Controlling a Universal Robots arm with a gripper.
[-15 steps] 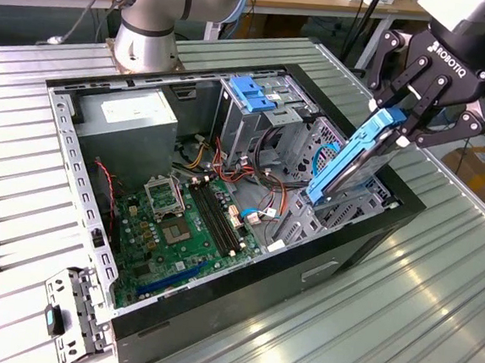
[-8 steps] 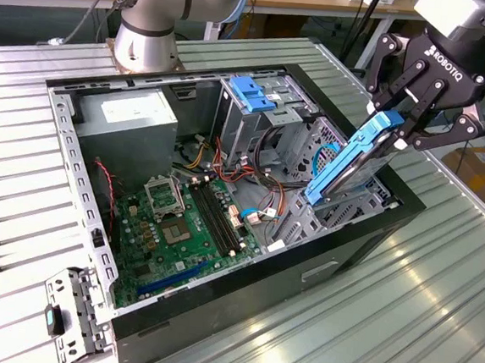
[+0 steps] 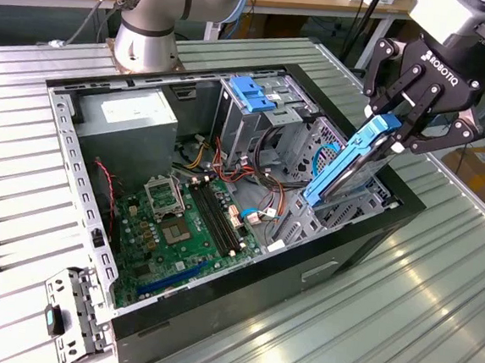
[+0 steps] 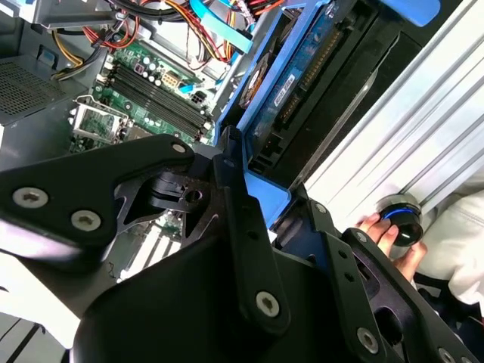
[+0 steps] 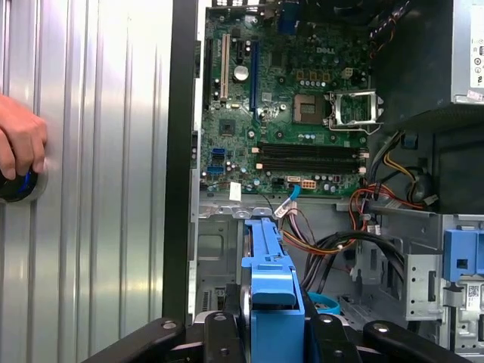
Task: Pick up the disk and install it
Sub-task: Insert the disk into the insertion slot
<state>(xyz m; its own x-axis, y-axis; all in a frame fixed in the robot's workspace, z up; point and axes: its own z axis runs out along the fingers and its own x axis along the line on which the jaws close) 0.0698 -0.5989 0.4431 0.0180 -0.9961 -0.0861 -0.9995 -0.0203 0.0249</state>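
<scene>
The disk [image 3: 350,170] is a dark drive in a bright blue carrier. It is tilted steeply, with its lower end down in the drive bay at the exterior view's right end of the open computer case [image 3: 241,292]. My gripper [image 3: 397,131] is shut on its upper end, black fingers on both sides of the blue frame. In the second wrist view the disk [image 4: 302,68] runs away from the fingers [image 4: 234,189] toward the case interior. In the first wrist view the blue carrier [image 5: 271,280] stands between the fingers, over the bay.
Inside the case lie a green motherboard [image 3: 179,227], a grey power supply [image 3: 129,116], loose cables and a light-blue latch piece [image 3: 254,93]. A metal bracket [image 3: 69,315] lies on the ribbed table by the case corner. A person's hand [image 5: 19,144] rests on a round device.
</scene>
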